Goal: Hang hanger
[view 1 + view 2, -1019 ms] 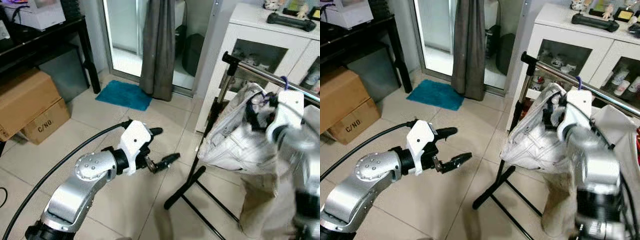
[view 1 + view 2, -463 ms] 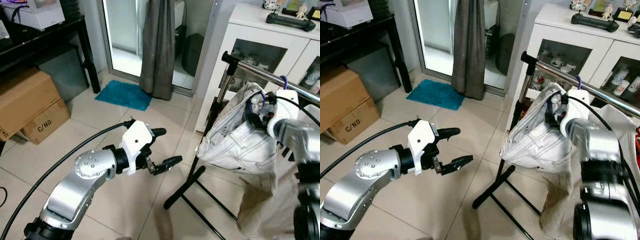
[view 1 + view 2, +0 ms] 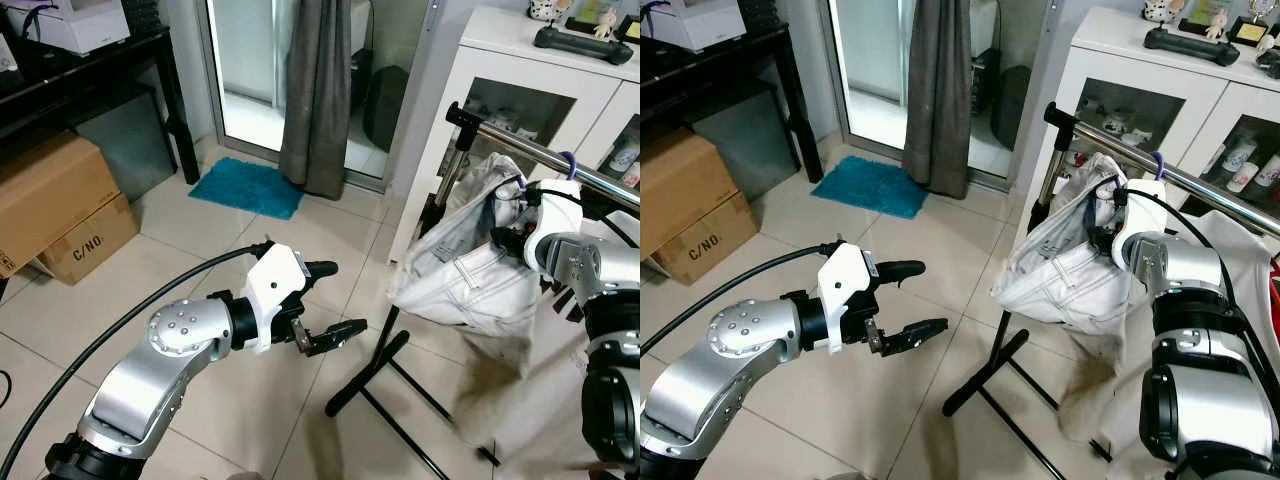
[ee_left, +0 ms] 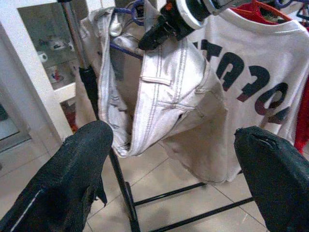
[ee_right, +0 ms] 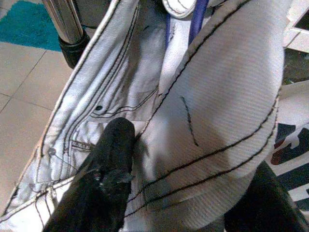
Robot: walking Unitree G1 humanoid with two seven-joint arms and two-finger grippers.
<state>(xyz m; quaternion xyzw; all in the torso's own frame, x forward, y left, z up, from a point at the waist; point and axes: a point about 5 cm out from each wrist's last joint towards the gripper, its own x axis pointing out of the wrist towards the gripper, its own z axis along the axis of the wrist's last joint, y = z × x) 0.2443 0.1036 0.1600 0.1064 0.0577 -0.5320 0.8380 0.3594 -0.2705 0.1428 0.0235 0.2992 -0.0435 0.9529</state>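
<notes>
Right end effector [image 5: 183, 193] is open around white jeans [image 3: 1065, 285].

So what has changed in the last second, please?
The right arm has come lower and closer to the rail; its claw stays in the white jeans, which now bulge further left past the rack post. The left claw has drifted slightly right, open. The hook stays on the rail.
</notes>
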